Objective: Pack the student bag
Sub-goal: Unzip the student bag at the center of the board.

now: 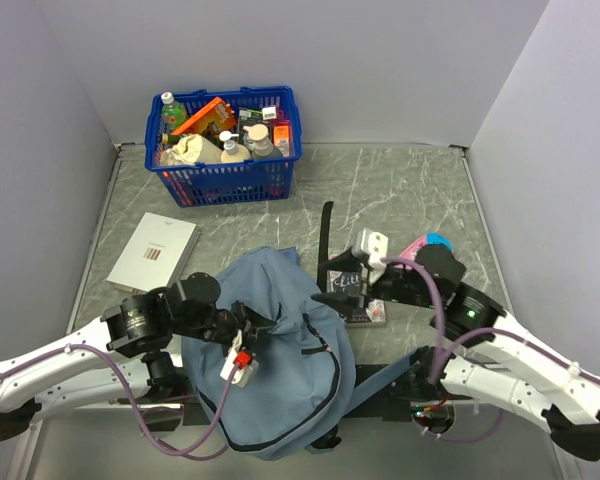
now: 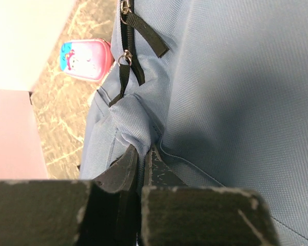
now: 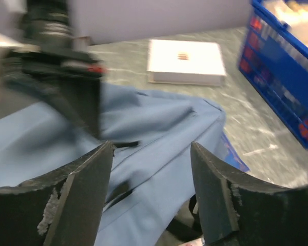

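Note:
The student bag (image 1: 280,380) is a grey-blue backpack held up at the near middle of the table. My left gripper (image 1: 272,327) is shut on a raised fold of its fabric (image 2: 136,123), just below the black zipper pulls (image 2: 125,62). Open and holding nothing, my right gripper (image 1: 325,290) hovers at the bag's right edge. In the right wrist view its fingers (image 3: 90,179) frame the bag's blue cloth (image 3: 159,138). A dark-covered book (image 1: 365,300) lies under the right arm, beside the bag.
A pink pencil case (image 1: 420,246) lies right of the bag, also seen as the pink case (image 2: 87,59). A white book (image 1: 152,250) lies at the left. A blue basket (image 1: 225,140) full of bottles and packets stands at the back. A black strap (image 1: 326,235) trails from the bag.

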Robot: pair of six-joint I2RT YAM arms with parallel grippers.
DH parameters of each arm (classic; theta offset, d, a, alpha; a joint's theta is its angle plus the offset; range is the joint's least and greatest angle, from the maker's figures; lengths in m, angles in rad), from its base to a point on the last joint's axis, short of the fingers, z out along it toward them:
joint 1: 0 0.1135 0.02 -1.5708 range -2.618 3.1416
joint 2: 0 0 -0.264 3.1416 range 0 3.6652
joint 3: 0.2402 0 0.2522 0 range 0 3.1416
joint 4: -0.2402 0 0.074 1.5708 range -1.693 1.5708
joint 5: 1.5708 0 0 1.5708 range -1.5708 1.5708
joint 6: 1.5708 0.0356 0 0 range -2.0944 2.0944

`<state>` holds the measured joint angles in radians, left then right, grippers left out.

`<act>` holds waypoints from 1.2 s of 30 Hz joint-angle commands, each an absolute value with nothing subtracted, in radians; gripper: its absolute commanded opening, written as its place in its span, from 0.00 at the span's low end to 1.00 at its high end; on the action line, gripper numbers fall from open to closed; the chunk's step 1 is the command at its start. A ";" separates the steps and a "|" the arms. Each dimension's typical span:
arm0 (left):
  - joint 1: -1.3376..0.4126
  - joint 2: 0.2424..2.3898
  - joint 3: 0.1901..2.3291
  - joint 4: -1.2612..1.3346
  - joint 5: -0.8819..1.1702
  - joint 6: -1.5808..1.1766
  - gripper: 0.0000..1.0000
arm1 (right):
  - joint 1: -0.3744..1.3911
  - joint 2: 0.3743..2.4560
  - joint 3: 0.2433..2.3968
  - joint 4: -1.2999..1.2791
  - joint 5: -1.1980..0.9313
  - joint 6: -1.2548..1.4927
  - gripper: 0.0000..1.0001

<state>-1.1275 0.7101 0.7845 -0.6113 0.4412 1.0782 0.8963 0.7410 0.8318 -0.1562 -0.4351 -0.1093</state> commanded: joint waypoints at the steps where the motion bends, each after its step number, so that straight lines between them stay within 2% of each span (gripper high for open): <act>1: -1.118 0.686 0.784 -0.526 0.472 1.091 0.01 | 0.900 0.751 0.929 -0.360 -0.645 -0.163 0.66; 7: -1.109 0.687 0.795 -0.532 0.456 1.095 0.01 | 0.919 0.839 0.983 -0.541 -0.770 -0.218 0.65; 16: -1.097 0.676 0.781 -0.505 0.397 1.132 0.01 | 0.995 0.920 1.040 -0.718 -0.704 -0.287 0.57; 24: -1.095 0.676 0.750 -0.466 0.377 1.149 0.01 | 1.112 0.936 1.055 -0.706 -0.568 -0.278 0.57; 36: -1.094 0.675 0.769 -0.468 0.399 1.155 0.01 | 1.103 1.020 0.950 -0.577 -0.569 -0.302 0.56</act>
<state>-1.0977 0.6952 0.7380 -0.5625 0.3691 1.1179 1.1114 0.9932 0.9581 -0.6403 -0.5751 -0.2707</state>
